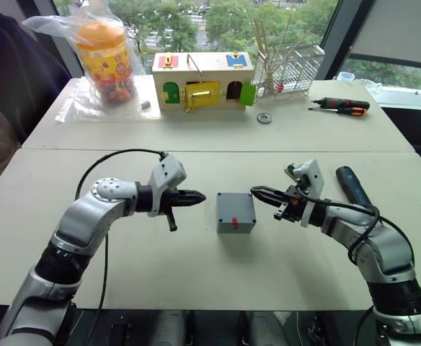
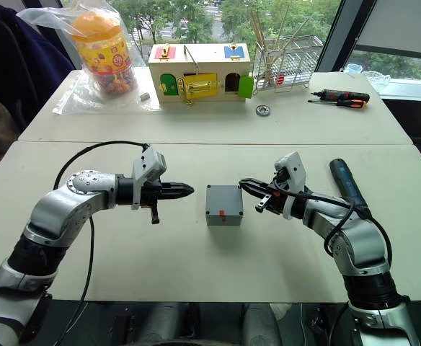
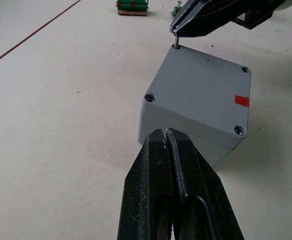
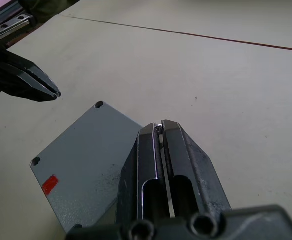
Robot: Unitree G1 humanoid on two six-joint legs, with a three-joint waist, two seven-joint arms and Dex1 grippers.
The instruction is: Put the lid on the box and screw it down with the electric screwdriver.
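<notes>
Two pale tables by windows

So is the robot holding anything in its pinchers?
The right gripper pinches a tiny screw by its top end, over a corner hole of the lid. The left gripper is shut on nothing.

The box sits mid-bench with the lid on it, left gripper to its left, right gripper at its right far corner. The electric screwdriver lies further right; a wooden house stands behind
</notes>
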